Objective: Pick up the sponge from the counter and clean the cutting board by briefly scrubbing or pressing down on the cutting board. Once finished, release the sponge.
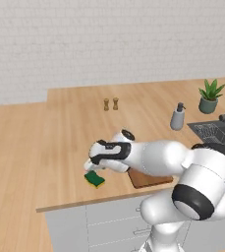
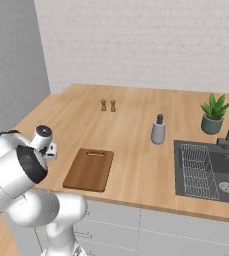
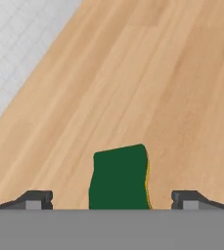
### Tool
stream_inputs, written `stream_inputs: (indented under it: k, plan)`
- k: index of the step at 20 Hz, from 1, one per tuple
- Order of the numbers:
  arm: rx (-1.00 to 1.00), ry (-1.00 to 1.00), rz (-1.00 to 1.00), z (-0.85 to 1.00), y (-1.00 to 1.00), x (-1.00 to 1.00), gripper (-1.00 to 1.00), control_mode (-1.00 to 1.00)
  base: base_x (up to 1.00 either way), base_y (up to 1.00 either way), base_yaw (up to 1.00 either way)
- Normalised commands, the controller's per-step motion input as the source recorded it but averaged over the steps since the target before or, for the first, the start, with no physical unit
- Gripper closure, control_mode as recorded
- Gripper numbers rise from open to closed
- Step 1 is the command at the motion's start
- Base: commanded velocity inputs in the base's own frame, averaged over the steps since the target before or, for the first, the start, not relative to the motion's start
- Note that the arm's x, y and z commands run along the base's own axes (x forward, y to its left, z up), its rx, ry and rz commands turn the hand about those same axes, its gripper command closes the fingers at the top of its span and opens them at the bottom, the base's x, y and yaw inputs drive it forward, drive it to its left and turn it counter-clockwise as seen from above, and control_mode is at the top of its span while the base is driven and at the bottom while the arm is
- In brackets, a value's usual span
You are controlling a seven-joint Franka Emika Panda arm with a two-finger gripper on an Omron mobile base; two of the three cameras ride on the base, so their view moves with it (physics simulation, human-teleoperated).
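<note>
The sponge [image 1: 94, 178], dark green on top with a yellow underside, lies on the light-wood counter [image 1: 60, 147] near its front edge. Just above it hovers my gripper [image 1: 92, 167], open. In the hand view the sponge [image 3: 119, 178] sits between the two spread fingertips [image 3: 35, 197], and neither touches it. The dark brown cutting board [image 2: 89, 169] lies flat to the right of the sponge, its slot handle at the far end. In the left base view my forearm covers most of the cutting board [image 1: 151, 179].
Two small shakers [image 1: 110, 104] stand further back on the counter. A soap dispenser [image 1: 178, 117], a potted plant [image 1: 210, 97] and a dark sink [image 2: 208, 170] with a faucet lie to the right. The counter's front edge runs close to the sponge.
</note>
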Motion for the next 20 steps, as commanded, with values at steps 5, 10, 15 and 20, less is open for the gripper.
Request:
stream_inputs:
  k: [5,10,15,20]
  plan:
    - [0.05,-0.04,-0.08,0.68,-0.42,0.14,-1.0,-1.0,0.0,0.0,0.0]
    - [0.07,0.0,-0.08,0.17,-1.0,-0.17,-1.0,-1.0,0.0,0.0,0.0]
    - [0.01,-0.05,-0.07,-0.05,-0.84,-0.58,-1.0,-1.0,0.0,0.0,0.0]
    - [0.06,-0.16,-0.02,0.6,-0.08,-0.53,-1.0,-1.0,0.0,0.0,0.0]
